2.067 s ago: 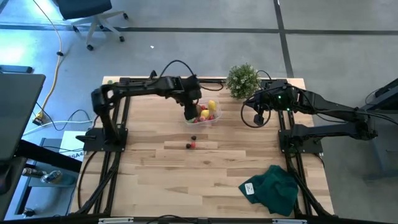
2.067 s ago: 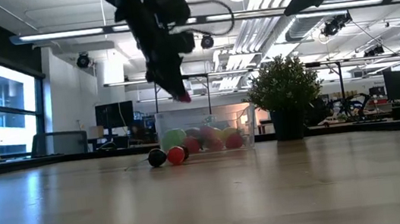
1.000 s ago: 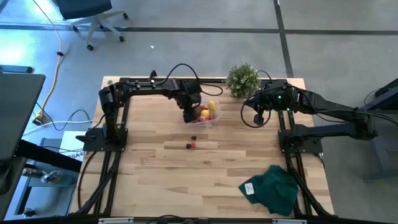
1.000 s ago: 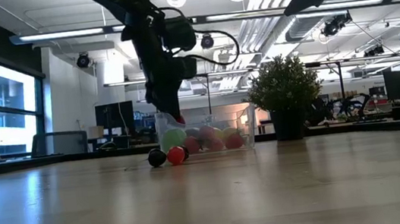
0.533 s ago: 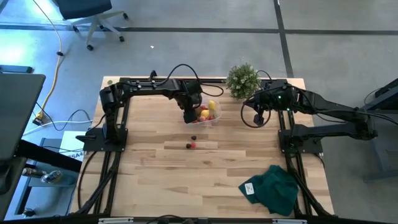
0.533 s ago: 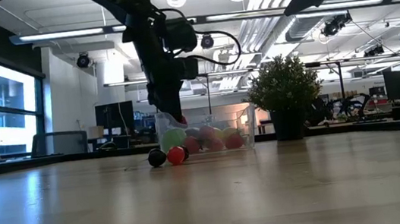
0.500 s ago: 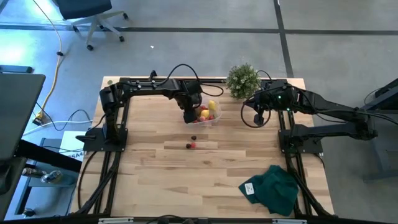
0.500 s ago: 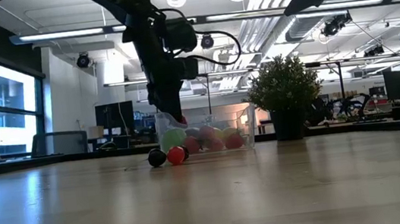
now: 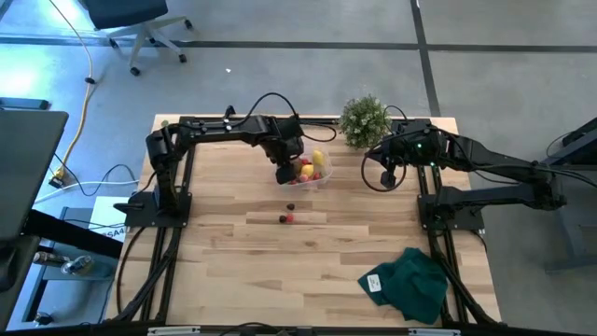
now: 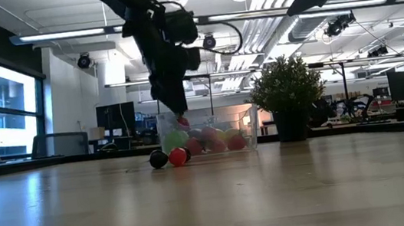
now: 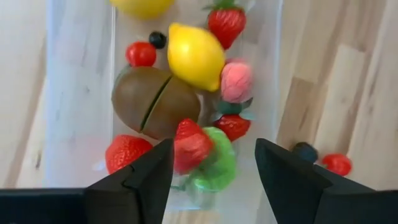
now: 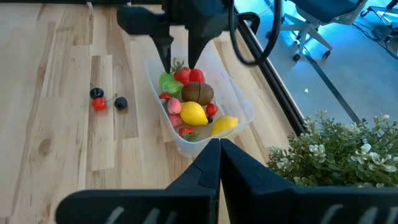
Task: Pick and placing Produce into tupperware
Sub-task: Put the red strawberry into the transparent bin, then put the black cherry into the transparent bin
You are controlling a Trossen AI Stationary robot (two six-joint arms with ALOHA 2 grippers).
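The left gripper (image 9: 285,174) hangs over the near end of the clear tupperware (image 9: 326,180), its fingers spread apart and holding nothing. Between them a red strawberry (image 11: 191,145) lies on the green ball (image 11: 214,167), beside the brown kiwi (image 11: 155,102) and lemon (image 11: 195,56). Three small berries (image 9: 287,214) sit on the table (image 9: 224,271) just beside the tupperware. The right gripper (image 12: 219,157) is clenched shut, empty, near the potted plant (image 9: 363,120)
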